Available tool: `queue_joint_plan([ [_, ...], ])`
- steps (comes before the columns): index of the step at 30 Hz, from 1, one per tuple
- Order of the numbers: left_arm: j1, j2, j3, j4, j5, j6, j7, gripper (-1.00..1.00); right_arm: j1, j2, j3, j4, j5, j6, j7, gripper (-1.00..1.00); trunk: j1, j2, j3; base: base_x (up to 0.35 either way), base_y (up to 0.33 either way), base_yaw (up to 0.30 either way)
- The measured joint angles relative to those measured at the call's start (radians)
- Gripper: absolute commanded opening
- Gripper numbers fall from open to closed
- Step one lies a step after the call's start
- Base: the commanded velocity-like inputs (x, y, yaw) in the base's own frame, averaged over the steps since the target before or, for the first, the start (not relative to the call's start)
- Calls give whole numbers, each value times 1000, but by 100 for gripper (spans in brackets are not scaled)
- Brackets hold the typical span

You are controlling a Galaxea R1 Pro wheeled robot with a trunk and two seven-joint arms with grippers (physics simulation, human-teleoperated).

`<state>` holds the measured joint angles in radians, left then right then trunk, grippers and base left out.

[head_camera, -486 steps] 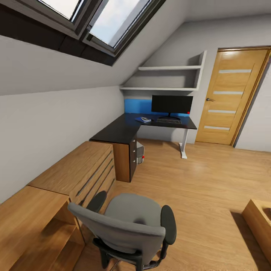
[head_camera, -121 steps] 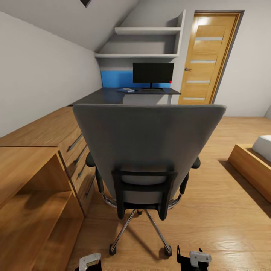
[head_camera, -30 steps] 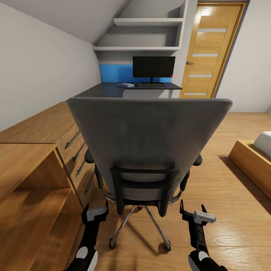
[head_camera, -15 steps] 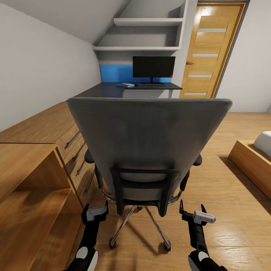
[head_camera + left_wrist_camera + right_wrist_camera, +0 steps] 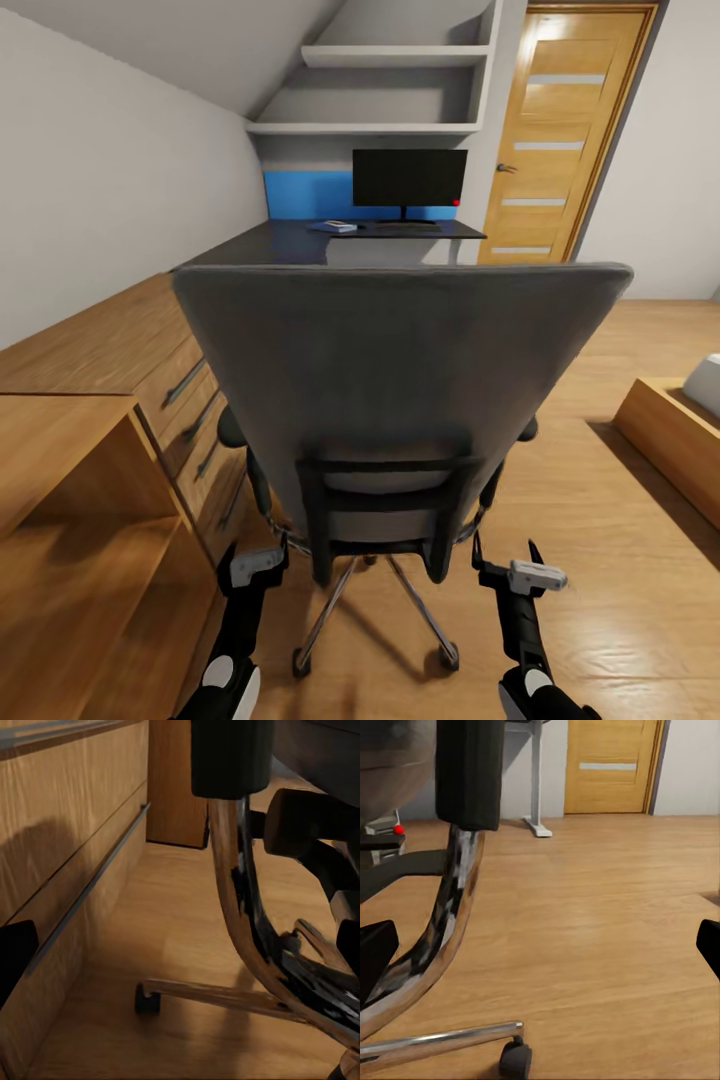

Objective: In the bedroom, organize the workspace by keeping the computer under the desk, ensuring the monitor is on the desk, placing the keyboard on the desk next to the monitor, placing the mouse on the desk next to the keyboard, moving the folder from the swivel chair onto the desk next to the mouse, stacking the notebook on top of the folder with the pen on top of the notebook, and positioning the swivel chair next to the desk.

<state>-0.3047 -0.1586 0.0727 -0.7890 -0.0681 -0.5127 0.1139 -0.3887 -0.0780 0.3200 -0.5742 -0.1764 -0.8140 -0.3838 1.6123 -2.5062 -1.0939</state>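
Note:
The swivel chair (image 5: 400, 370) stands right in front of me with its grey back toward me; its chrome frame (image 5: 240, 907) and casters sit close to both hands. My left gripper (image 5: 257, 552) is open, low by the chair's left side. My right gripper (image 5: 505, 550) is open by its right side. Neither touches the chair. Far behind, the black desk (image 5: 290, 245) carries the monitor (image 5: 408, 180) and a flat blue folder (image 5: 338, 227) with something pale on top. The silver computer (image 5: 381, 825) peeks from behind the chair, under the desk. Smaller desk items are too small to tell.
A light wooden drawer chest (image 5: 110, 350) and an open wooden unit (image 5: 80, 540) line the left side, close to the left arm. A low wooden bed frame (image 5: 670, 440) sits at the right. Beyond the desk's white leg (image 5: 536, 780) is a wooden door (image 5: 555, 130). Wood floor lies open at the right.
The view has crept slightly forward, so the chair back looms a little larger. Both grippers stay open and sit a touch closer to the chair's lower frame.

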Motion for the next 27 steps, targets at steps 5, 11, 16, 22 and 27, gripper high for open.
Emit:
queue_joint_plan([
  [5, 0, 0, -1, -2, -7, 0, 0, 100, 0, 1, -3, 2, 17, 0, -3, 100, 0, 0, 0, 315, 0, 0],
  [11, 0, -1, -1, 0, -5, 1, 0, 100, 0, 1, -3, 15, 29, 2, -4, 100, 0, 0, 0, 321, -10, 0],
  [16, 0, -1, 1, -1, 2, 3, 5, 100, 0, 1, -1, 20, 37, 6, -2, 100, 0, 0, 0, 322, -95, 0],
  [22, 0, -1, -1, -2, -4, 8, 5, 100, 0, 1, -2, 19, 34, 3, -4, 100, 0, 0, 0, 322, -133, 0],
  [27, 0, -1, 0, -2, -2, 8, 7, 100, 0, 0, -3, 19, 37, -1, -6, 100, 0, 0, 1, 322, -140, -39],
])
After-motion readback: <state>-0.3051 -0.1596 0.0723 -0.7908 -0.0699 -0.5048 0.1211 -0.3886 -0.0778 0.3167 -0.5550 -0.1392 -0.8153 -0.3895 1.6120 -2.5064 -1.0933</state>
